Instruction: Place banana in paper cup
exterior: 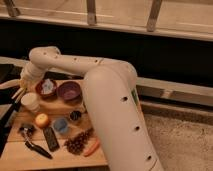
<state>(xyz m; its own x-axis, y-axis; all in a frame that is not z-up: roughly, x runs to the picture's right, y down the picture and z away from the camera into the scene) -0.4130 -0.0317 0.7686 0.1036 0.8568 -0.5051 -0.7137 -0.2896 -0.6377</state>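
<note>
The hand [19, 86] hangs closed just above the paper cup [31, 101]. Bowls crowd its right side; the tabletop [60, 156] front edge is open.

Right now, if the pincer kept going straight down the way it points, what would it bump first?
Probably the paper cup. The pincer, shut on the banana, sits just above it at the table's left edge, though depth is unclear.

A wooden table [65, 157] is standing at lower left. Behind it a dark wall [170, 57] is running across the room, with a pale ledge [175, 89] along its foot. Above, windows [120, 11] with upright posts are letting in dim light. Speckled grey floor [182, 142] is showing at right.
</note>
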